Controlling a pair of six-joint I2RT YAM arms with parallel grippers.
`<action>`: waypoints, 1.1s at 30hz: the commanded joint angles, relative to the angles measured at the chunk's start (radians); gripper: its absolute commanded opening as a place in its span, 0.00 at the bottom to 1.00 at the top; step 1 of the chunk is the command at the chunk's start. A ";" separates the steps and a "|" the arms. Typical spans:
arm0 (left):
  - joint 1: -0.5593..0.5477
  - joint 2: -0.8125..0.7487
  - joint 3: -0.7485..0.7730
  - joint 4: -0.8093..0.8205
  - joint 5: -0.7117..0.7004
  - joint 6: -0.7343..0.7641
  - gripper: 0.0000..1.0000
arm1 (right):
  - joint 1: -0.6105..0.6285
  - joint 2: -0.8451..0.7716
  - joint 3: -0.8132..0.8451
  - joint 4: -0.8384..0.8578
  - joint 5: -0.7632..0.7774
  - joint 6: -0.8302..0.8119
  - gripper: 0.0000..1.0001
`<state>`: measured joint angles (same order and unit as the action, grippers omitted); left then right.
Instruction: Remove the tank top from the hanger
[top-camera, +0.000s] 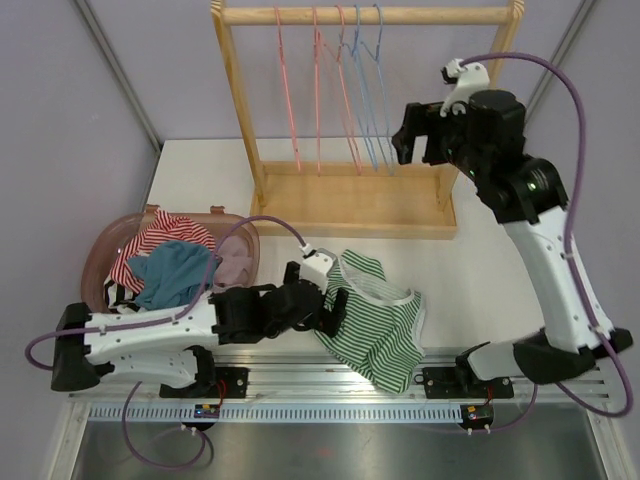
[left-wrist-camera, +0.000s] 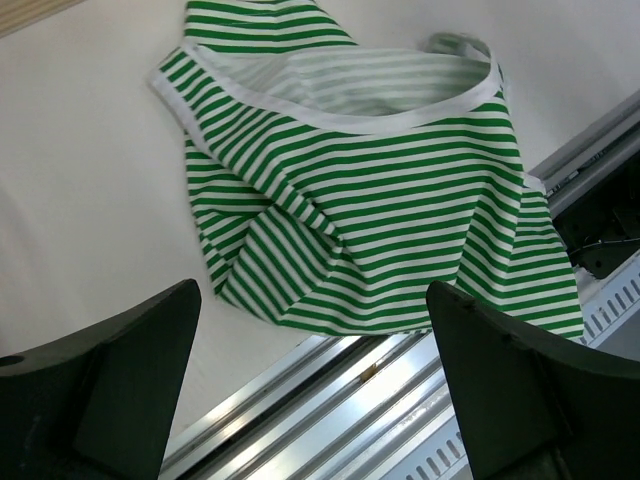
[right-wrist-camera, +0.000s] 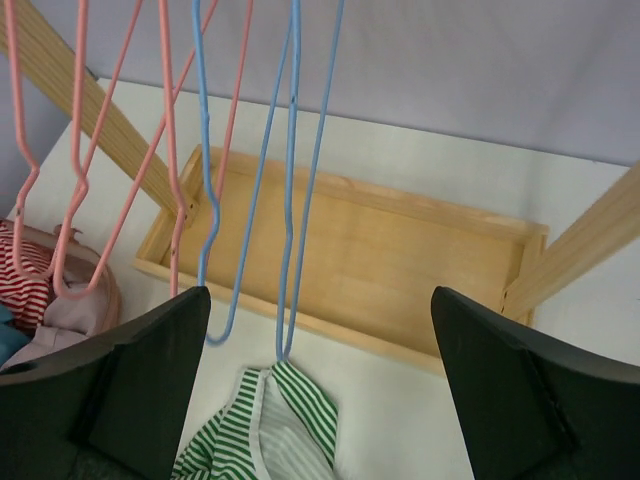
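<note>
A: Okay, tank top (top-camera: 375, 325) location?
B: Flat on the desk (top-camera: 200, 180), near edge, between the two arm bases. Off the hangers (top-camera: 350, 100), hem draped over the rail (top-camera: 300, 385).
A: Nearer tool?
B: Left tool (top-camera: 330, 308), fingers apart, gripping nothing, just left of the cloth at the shoulder end. Right tool (top-camera: 418, 140) likewise spread and empty, up by the rack (top-camera: 350, 200), well apart from the garment.
A: Long axis, heading?
B: Far to near, slanting slightly right toward the hem. Neckline toward the rack, hem toward the near edge.
A: Next move?
B: Probably a left-tool grip on the garment. Looks unfinished, judging by the bare hangers.
</note>
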<state>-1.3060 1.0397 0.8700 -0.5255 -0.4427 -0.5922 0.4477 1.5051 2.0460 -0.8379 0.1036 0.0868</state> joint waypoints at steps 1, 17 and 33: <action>-0.016 0.101 -0.002 0.180 0.032 0.002 0.99 | -0.003 -0.237 -0.183 0.103 0.002 0.002 0.99; -0.022 0.706 0.193 0.355 0.160 0.017 0.99 | -0.001 -0.772 -0.734 0.195 -0.478 0.145 0.99; -0.030 0.641 0.121 0.282 0.064 -0.050 0.00 | -0.003 -0.991 -0.794 0.215 -0.513 0.140 0.99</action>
<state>-1.3296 1.7988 1.0363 -0.1783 -0.3126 -0.6056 0.4477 0.5285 1.2358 -0.6495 -0.3874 0.2321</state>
